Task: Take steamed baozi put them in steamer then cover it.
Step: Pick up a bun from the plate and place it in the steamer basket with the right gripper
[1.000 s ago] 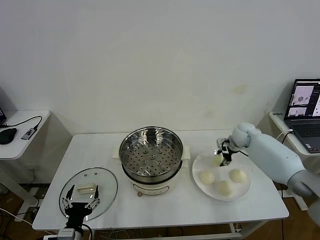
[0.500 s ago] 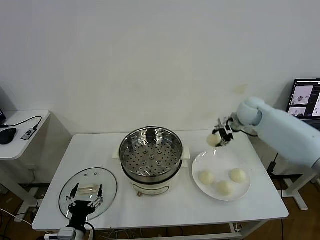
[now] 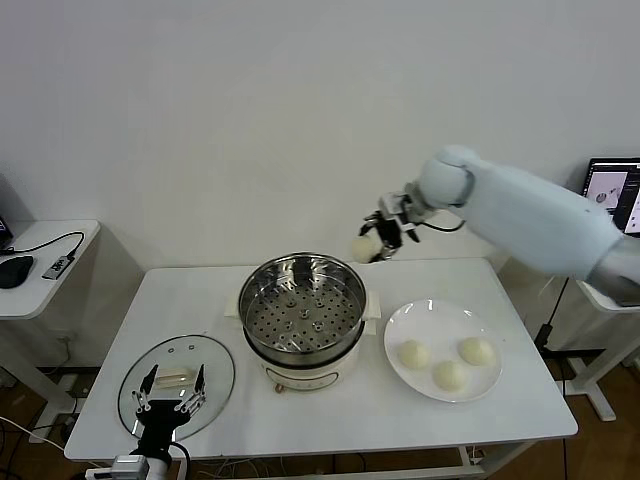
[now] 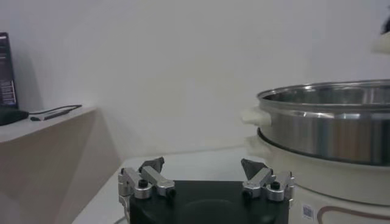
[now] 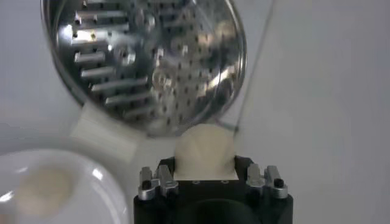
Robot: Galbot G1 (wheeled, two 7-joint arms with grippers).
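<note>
Left gripper (image 3: 167, 392) sits low at the near left edge of the table, fingers spread wide and holding nothing, poised just over the cover (image 3: 177, 384), which lies flat on the tabletop with its cream handle up. It has barely shifted in the last second.

Next along is the steamer (image 3: 303, 317), open, its perforated tray bare and shiny (no bun inside it yet). From the left wrist view its steel wall (image 4: 329, 122) looms close by on the cream base.

Above and just beyond the steamer's far right rim, the right gripper (image 3: 377, 240) is clamped on 1 baozi (image 3: 364, 248), carried in the air. A second ago this gripper was down at the plate (image 3: 440, 305); since then it has lifted the bun and swung it leftward toward the pot. The right wrist view shows the bun (image 5: 205, 152) pinched between the fingers with the tray (image 5: 146, 61) below.

On the plate, right of the steamer, 3 baozi (image 3: 449, 375) remain. A laptop (image 3: 615, 195) stands at the far right, partly hidden by the right arm; a side table (image 3: 40, 270) with a cable is at far left.
</note>
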